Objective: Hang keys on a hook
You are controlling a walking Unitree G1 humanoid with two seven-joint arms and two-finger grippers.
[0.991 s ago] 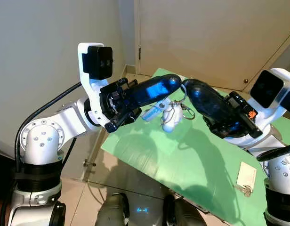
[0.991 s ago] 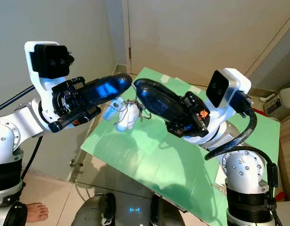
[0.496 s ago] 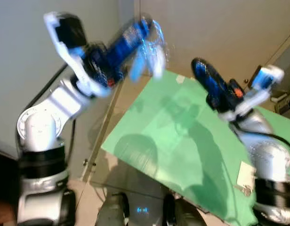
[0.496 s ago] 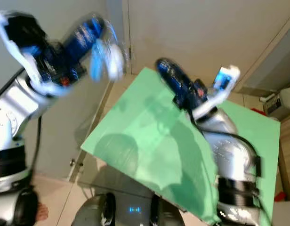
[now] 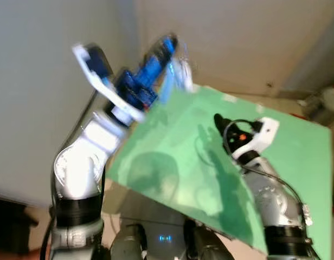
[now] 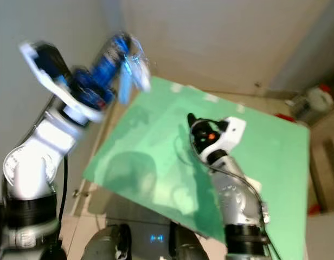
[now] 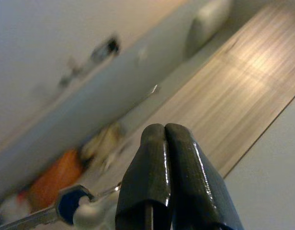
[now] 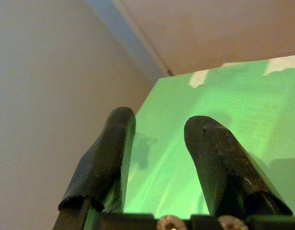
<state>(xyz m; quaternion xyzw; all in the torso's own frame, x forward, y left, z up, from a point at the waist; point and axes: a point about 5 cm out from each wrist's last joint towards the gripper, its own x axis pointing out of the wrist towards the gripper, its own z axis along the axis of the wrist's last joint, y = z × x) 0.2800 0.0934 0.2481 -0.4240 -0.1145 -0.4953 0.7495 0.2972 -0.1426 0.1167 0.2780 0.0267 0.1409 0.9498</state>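
Raised above the green surface (image 5: pixel 275 141), the left end effector (image 7: pixel 165 132) pinches the blurred white-and-blue bunch of keys (image 5: pixel 178 70), whose blue-headed key (image 7: pixel 51 211) points out sideways from its fingers, while the right end effector (image 8: pixel 159 139) gapes empty.

two silver arms with rounded, brushed-metal joint housings, each seated on a black ribbed collar. left arm (image 5: pixel 80 168): white forearm shell, black wrist block with a small red mark, blurred; a black cable runs down beside its shoulder. left gripper (image 7: pixel 165 132): glossy black rounded fingers (image 7: pixel 186 182), showing blue glare in the head views. right arm (image 5: pixel 270 197): silver shoulder, white wrist housing with an orange-red marking, thin black cable looped over it. right gripper (image 8: pixel 159 125): long matte-black fingers (image 8: pixel 219 163), two silver screws at their base. dark rounded leg shells with a blue light between.
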